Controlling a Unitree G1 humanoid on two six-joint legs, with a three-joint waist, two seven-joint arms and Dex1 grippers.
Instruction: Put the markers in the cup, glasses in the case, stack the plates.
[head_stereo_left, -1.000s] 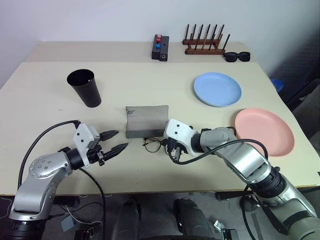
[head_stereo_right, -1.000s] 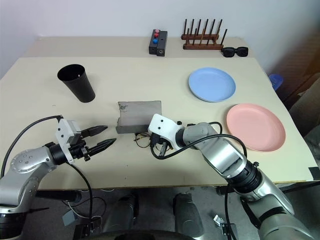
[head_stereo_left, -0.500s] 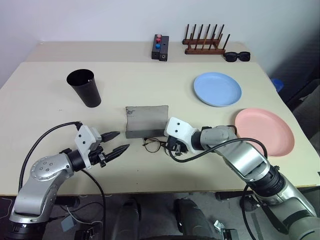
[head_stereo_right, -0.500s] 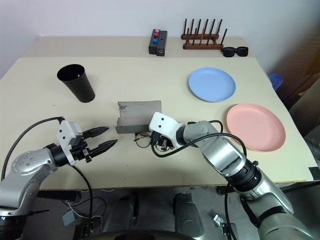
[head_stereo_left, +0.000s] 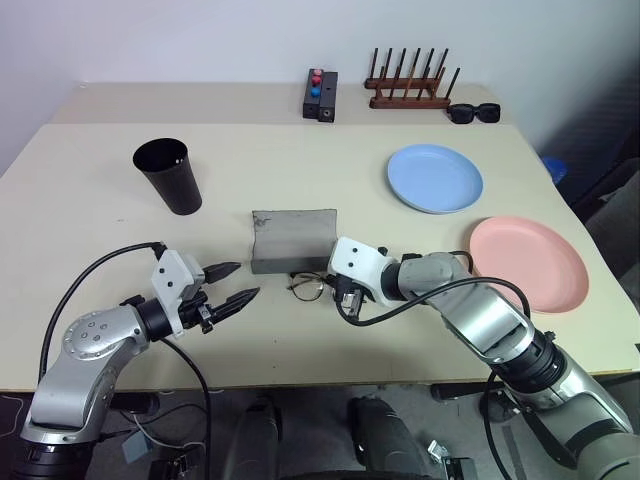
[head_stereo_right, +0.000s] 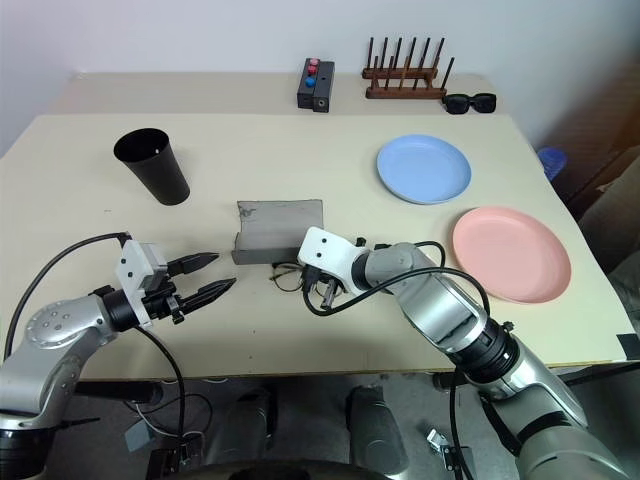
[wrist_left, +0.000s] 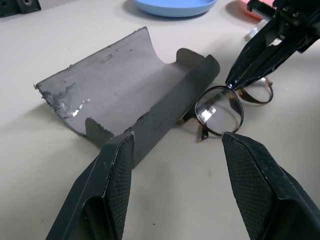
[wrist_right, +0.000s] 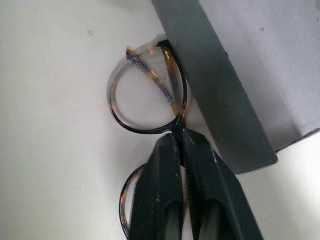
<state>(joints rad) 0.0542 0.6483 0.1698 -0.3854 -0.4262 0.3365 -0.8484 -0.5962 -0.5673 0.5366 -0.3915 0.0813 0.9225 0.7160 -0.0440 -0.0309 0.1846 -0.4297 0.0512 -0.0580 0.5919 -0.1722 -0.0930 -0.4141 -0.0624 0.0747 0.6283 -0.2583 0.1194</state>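
Thin wire-frame glasses (head_stereo_left: 307, 287) lie on the table against the front edge of the open grey case (head_stereo_left: 293, 240). My right gripper (wrist_right: 179, 134) is shut on the glasses' bridge, and its black fingers (wrist_left: 250, 60) come down onto the frame from the right. My left gripper (head_stereo_left: 241, 281) hovers open to the left of the case and glasses, with nothing between its fingers. The black cup (head_stereo_left: 168, 175) stands upright at the back left. A light blue plate (head_stereo_left: 435, 178) and a pink plate (head_stereo_left: 528, 263) lie apart on the right. The markers are out of view.
Along the table's far edge stand a small black box with red and blue buttons (head_stereo_left: 321, 95), a wooden peg rack (head_stereo_left: 408, 85) and chunky black sunglasses (head_stereo_left: 473, 113). The table's front edge runs just below both arms.
My right gripper has stayed shut on the glasses' bridge, and the glasses now lie slightly closer to the case. The left arm has stayed put.
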